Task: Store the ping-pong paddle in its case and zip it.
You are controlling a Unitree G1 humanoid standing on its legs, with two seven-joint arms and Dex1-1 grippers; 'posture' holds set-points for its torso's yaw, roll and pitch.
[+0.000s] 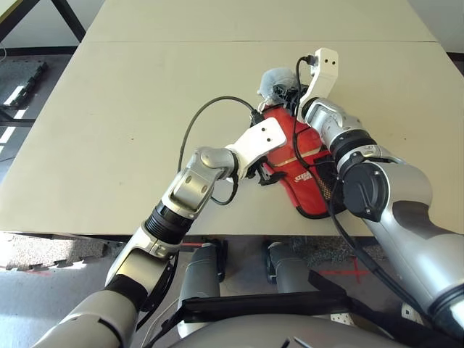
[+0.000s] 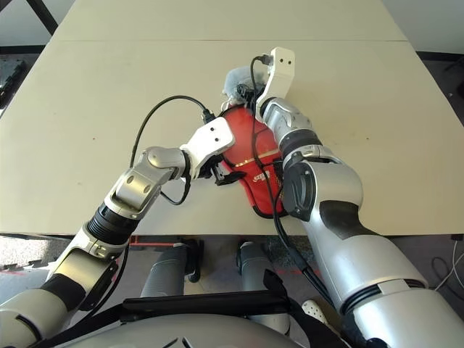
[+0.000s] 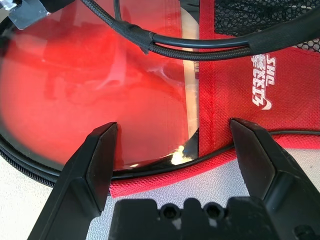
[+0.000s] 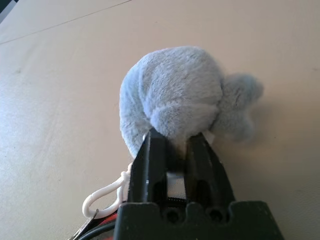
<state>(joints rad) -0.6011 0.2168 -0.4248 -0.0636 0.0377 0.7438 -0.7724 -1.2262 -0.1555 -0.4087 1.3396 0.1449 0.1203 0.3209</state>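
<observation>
The case (image 1: 304, 170) lies flat on the bench (image 1: 145, 94) near its front edge, and the ping-pong paddle (image 3: 85, 85) sits inside it: the left wrist view shows the glossy red face under the clear window, with the black zipper edge running round below it. So the paddle is stowed, and by my reading only the zipping is left.

The left gripper (image 3: 172, 150) hangs low over the case's near edge with its fingers (image 3: 97, 160) spread wide and holding nothing, one to either side of the seam where red fabric meets the window. It looks placed there to pin the case down while the other arm pulls.

The right gripper (image 4: 172, 150) reaches past the far end of the case, its fingers clenched together against the base of a small grey plush lump (image 4: 175, 95), which seems to hang by a white loop (image 4: 102, 197) at the case's end. I judge it is nipping something there to use as a zip pull, though I cannot see what lies between the fingers
</observation>
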